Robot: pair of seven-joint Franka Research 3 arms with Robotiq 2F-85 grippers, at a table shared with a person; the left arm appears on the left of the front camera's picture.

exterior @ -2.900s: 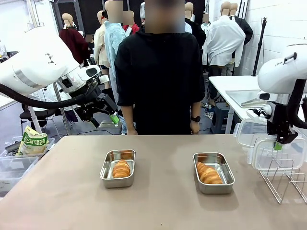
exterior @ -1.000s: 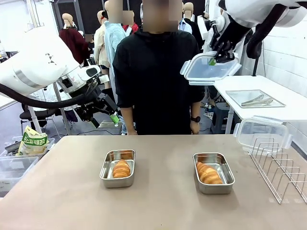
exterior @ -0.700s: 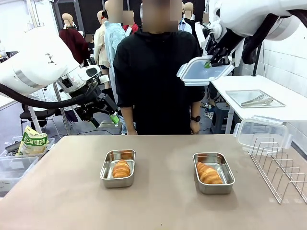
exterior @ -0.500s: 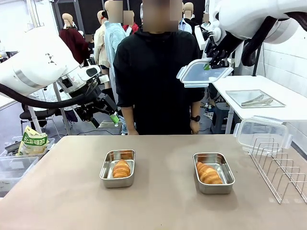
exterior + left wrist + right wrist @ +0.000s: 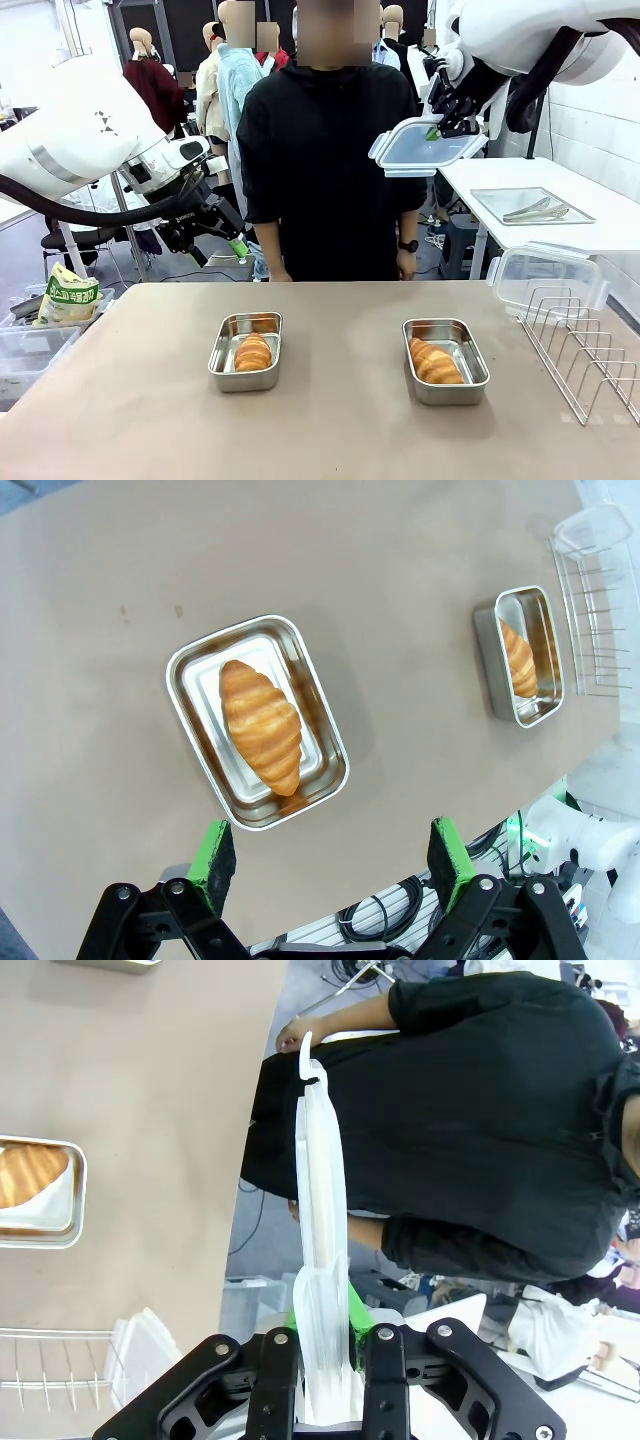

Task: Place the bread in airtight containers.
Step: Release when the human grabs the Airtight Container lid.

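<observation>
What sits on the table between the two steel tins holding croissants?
Nothing: bare tabletop separates the left tin from the right tin, seen in the front view and the left wrist view.

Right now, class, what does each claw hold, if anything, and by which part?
The right claw is shut on the clear lid, pinching its rim at one edge. The left claw is open, holding nothing.

Mid-frame in the front view, the left tin [image 5: 262, 325] and right tin [image 5: 463, 352], both steel and lidless, each hold a golden croissant lying flat: left croissant [image 5: 253, 352], right croissant [image 5: 434, 362]. A clear lid [image 5: 425, 150] is aloft at upper right, roughly level; a second lid [image 5: 545, 275] stands at the right edge.
</observation>
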